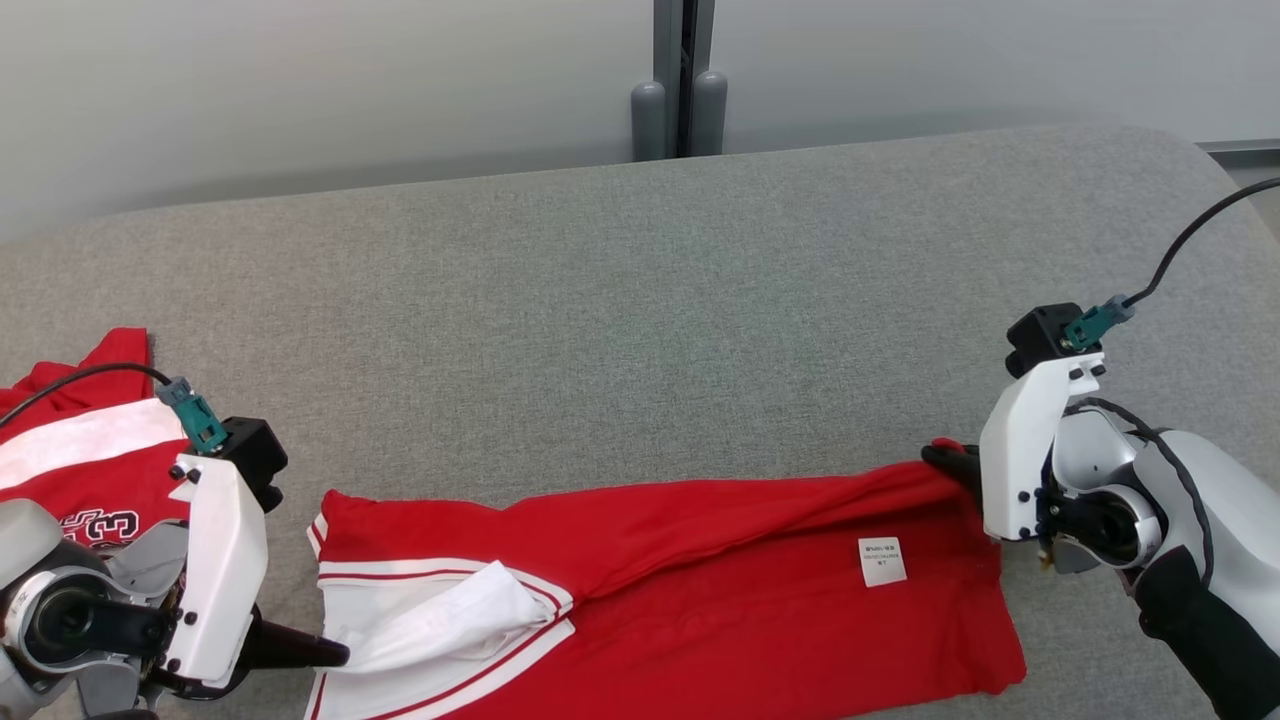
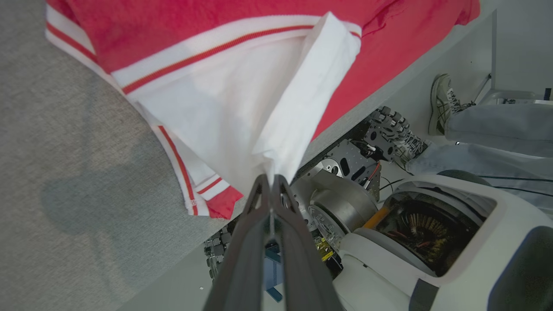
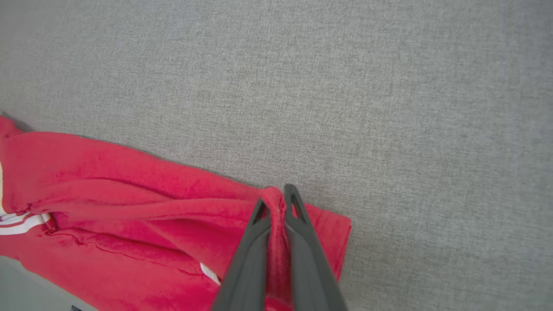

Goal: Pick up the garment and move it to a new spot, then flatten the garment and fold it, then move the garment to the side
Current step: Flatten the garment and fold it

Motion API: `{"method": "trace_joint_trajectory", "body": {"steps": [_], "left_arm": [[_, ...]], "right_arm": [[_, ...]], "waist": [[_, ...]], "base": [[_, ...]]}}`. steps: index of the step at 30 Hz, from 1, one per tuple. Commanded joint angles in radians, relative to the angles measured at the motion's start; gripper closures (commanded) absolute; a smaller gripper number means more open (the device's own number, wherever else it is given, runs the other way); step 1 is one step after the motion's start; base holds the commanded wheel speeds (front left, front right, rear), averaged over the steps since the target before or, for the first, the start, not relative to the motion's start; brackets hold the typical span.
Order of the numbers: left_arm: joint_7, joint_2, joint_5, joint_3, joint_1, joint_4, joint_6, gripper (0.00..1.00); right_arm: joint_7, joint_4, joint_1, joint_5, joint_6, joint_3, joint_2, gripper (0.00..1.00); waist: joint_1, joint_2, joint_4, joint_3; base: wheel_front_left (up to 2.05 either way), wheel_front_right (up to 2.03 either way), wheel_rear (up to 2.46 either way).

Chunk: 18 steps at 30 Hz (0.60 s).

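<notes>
A red garment (image 1: 690, 590) with white and red striped trim lies stretched across the near edge of the grey table (image 1: 640, 300). A white label (image 1: 882, 561) shows near its right end. My left gripper (image 1: 335, 655) is shut on the white trimmed part (image 2: 276, 108) at the garment's left end, near the table's front edge. My right gripper (image 1: 940, 458) is shut on a pinch of red cloth (image 3: 276, 207) at the garment's far right corner. In the right wrist view the red fabric (image 3: 129, 207) spreads leftward from the fingers (image 3: 298, 216).
A second red and white garment (image 1: 80, 450) with a printed number lies at the table's left edge, behind my left arm. The left wrist view looks past the table's front edge at my base (image 2: 432, 233) and a person's shoes (image 2: 440, 103) and jeans on the floor.
</notes>
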Motion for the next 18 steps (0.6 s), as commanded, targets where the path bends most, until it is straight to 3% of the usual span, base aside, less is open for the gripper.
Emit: {"method": "trace_joint_trajectory", "body": {"steps": [1,14,15,16,17,18], "left_arm": [[0.004,-0.003,0.003,0.001,0.018,-0.001,0.003,1.00],[0.019,-0.008,-0.001,0.001,0.028,0.004,0.010,1.00],[0.020,-0.009,-0.002,0.001,0.031,0.005,0.010,1.00],[0.022,-0.010,-0.002,0.001,0.033,0.005,0.011,1.00],[0.022,-0.010,0.000,0.001,0.036,0.005,0.012,0.94],[0.020,-0.012,0.002,0.001,0.038,0.007,0.012,0.55]], "right_arm": [[0.008,-0.009,0.009,0.012,0.001,0.008,-0.009,1.00],[0.089,0.016,-0.003,0.044,0.001,0.035,-0.033,1.00],[0.093,0.021,-0.005,0.044,0.000,0.035,-0.031,0.96],[0.097,0.024,-0.005,0.043,0.000,0.034,-0.028,0.63],[0.101,0.027,-0.006,0.043,0.000,0.033,-0.025,0.27],[0.104,0.030,-0.007,0.042,0.000,0.032,-0.023,0.00]], "waist": [[0.0000,0.0000,0.000,0.002],[0.0000,0.0000,0.002,0.003],[0.0000,0.0000,0.001,0.003],[0.0000,0.0000,0.001,0.002],[0.0000,0.0000,0.001,0.002],[0.0000,0.0000,0.001,0.002]], "base": [[0.00,0.00,0.00],[0.00,0.00,0.00],[0.00,0.00,0.00],[0.00,0.00,0.00],[0.00,0.00,0.00],[0.00,0.00,0.00]]}}
